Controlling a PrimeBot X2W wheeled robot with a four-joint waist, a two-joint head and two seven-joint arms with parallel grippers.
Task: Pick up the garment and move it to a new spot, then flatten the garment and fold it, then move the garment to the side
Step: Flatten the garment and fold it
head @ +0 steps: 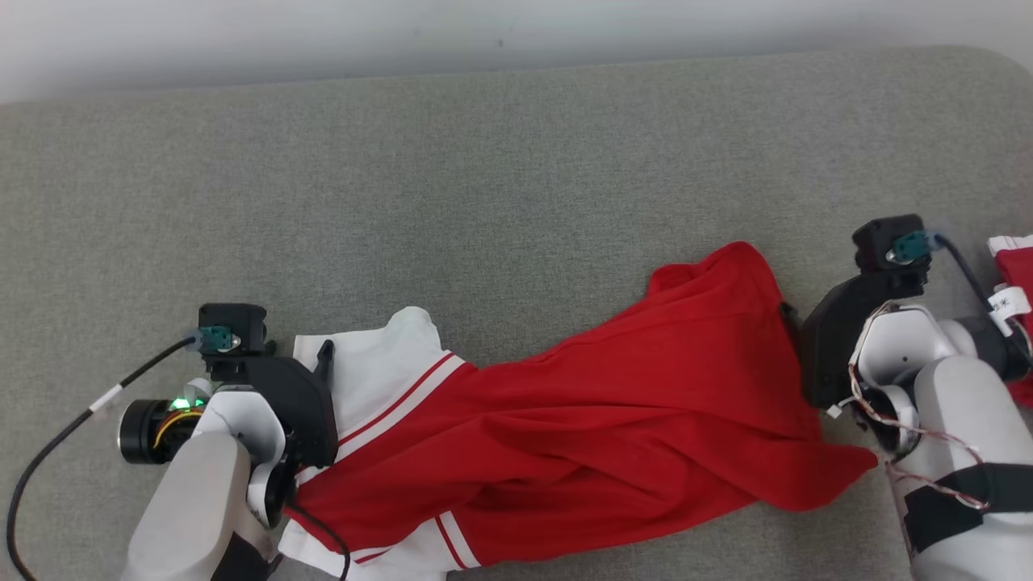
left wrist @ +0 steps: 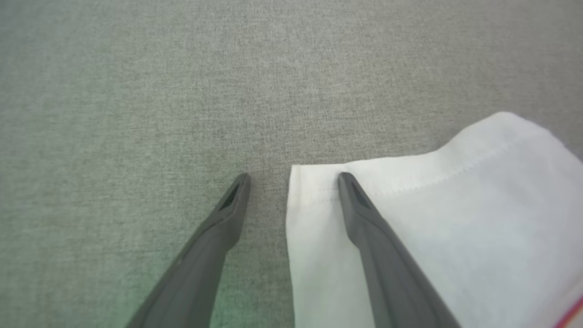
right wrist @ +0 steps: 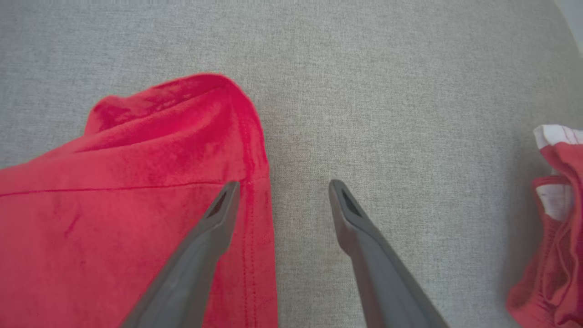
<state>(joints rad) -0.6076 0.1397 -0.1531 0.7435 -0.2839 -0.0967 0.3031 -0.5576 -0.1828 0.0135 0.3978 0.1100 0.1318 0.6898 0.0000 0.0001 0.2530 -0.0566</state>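
The garment point(head: 581, 411) lies rumpled across the near half of the grey mat point(head: 516, 161), its white end to the left and its red end to the right. Its near edge is cut off by the bottom of the head view, so its full outline cannot be made out. The left arm covers its near left corner.

At the far right a second red-and-white cloth point(right wrist: 555, 228) is cut off by the frame edge and partly hidden behind the right arm. What it is cannot be told.

There are two cloths and two grippers, each with two fingers.

The left gripper point(left wrist: 294, 176) has its fingers spread apart, holding nothing. One finger lies over the white corner, the other over bare mat, with the cloth's edge between them. The right gripper point(right wrist: 284, 183) is likewise spread and empty, with one finger over the red hem and the other over bare mat.

Whether any fingertip touches cloth or mat cannot be told. In the head view the wrist housings hide most of the fingers.
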